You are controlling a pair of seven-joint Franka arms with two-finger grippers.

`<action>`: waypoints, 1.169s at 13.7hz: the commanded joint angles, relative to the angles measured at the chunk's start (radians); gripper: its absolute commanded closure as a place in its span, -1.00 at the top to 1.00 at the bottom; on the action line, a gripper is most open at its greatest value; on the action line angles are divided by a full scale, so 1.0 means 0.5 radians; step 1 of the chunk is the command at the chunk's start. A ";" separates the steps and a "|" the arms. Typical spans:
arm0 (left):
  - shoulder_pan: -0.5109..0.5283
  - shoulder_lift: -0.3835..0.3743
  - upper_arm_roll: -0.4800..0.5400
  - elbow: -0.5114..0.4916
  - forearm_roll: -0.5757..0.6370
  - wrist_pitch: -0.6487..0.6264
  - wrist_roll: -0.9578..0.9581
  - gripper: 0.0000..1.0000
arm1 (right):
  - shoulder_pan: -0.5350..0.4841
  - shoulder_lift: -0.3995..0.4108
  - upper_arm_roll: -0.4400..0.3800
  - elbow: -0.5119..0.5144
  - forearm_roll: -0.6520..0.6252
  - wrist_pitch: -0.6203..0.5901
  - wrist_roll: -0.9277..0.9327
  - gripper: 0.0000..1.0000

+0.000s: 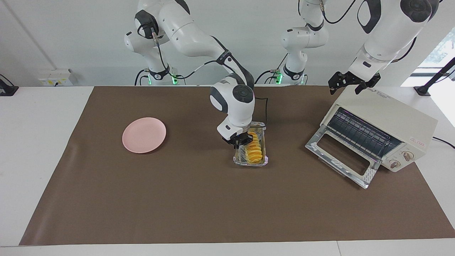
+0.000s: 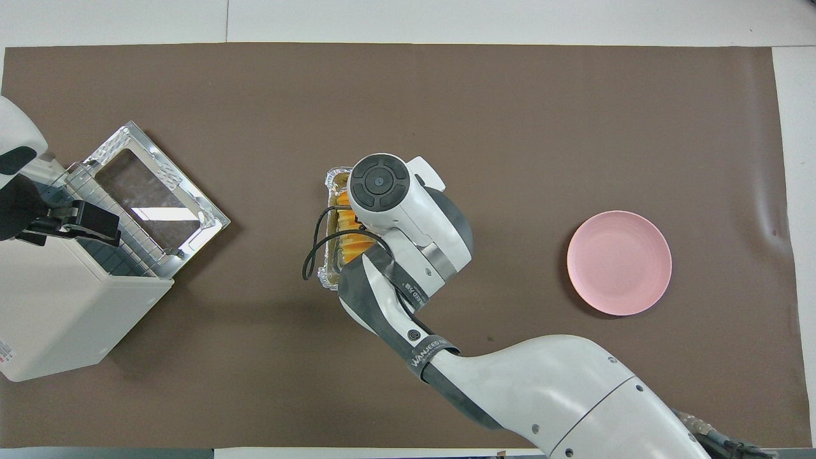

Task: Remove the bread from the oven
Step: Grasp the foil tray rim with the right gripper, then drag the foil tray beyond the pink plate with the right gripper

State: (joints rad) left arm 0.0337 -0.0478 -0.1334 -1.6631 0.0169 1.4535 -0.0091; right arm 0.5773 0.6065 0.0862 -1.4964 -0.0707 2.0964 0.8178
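Observation:
The bread [image 1: 254, 151], a ridged golden-yellow roll, lies in a silver foil tray [image 1: 249, 163] at the middle of the mat; it also shows in the overhead view [image 2: 349, 221], mostly under the right wrist. My right gripper [image 1: 239, 141] is down at the long side of the tray facing the pink plate, right against the bread. The cream-white oven [image 1: 398, 121] stands at the left arm's end with its glass door [image 1: 339, 156] dropped open and its rack bare. My left gripper [image 1: 350, 85] is open above the oven's top edge.
A pink plate [image 1: 144, 134] lies on the brown mat toward the right arm's end, beside the tray and well apart from it. The oven's power cord [image 1: 442, 141] runs off the table edge.

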 commanded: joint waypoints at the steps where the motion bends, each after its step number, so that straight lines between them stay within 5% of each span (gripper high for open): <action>1: 0.016 -0.021 -0.012 -0.012 -0.025 0.011 0.021 1.00 | -0.013 -0.020 -0.004 0.072 -0.034 -0.078 -0.034 -1.00; 4: 0.012 -0.021 -0.012 -0.009 -0.022 0.011 0.018 1.00 | -0.108 -0.022 -0.010 0.273 0.003 -0.348 -0.119 -1.00; 8: 0.028 -0.021 -0.006 -0.009 -0.022 0.011 0.018 1.00 | -0.531 -0.026 -0.007 0.532 0.117 -0.664 -0.723 -1.00; 16: 0.025 -0.021 -0.009 -0.009 -0.022 0.011 0.018 1.00 | -1.259 0.103 -0.010 0.505 0.135 -0.447 -1.786 -1.00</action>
State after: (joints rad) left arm 0.0345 -0.0478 -0.1336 -1.6631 0.0169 1.4535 -0.0091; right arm -0.0210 0.6280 0.0657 -1.2452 -0.0195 1.8282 -0.0257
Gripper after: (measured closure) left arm 0.000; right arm 0.987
